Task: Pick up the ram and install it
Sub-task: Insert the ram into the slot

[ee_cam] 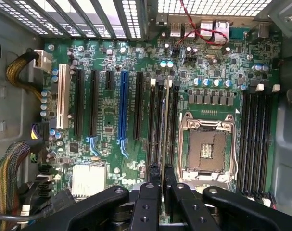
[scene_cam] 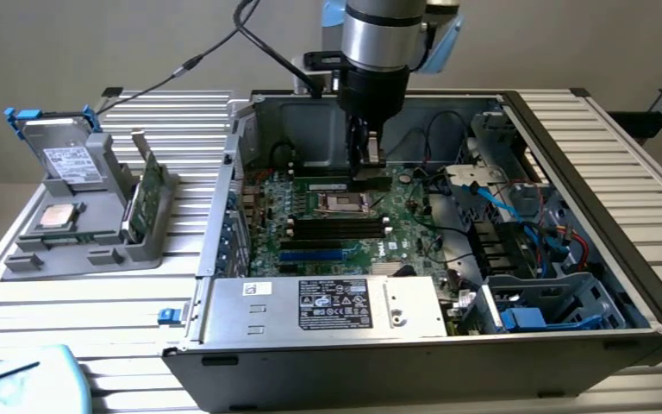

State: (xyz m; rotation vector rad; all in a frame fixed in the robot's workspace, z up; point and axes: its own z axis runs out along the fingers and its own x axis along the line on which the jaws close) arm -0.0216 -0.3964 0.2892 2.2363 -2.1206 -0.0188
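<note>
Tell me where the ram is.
Wrist view: the long thin ram stick is edge-on between the black fingers, over the long black slots beside the metal processor socket.

Matt black tool (ee_cam: 161,171), glossy motherboard (ee_cam: 107,113), bare metal case (scene_cam: 296,116).

Slatted metal table (scene_cam: 90,306). Bears an open computer case (scene_cam: 423,358) directly under the gripper (scene_cam: 368,171), a grey parts rack (scene_cam: 78,250) well aside.

Exterior cam: up high, 6 o'clock side of open case (scene_cam: 423,366), tilted down, mid range. Wrist cam: close, straight down past gripper (ee_cam: 161,168) onto motherboard (ee_cam: 107,110). Overlap: motherboard (scene_cam: 406,207), CPU socket (scene_cam: 343,203) (ee_cam: 206,149).
</note>
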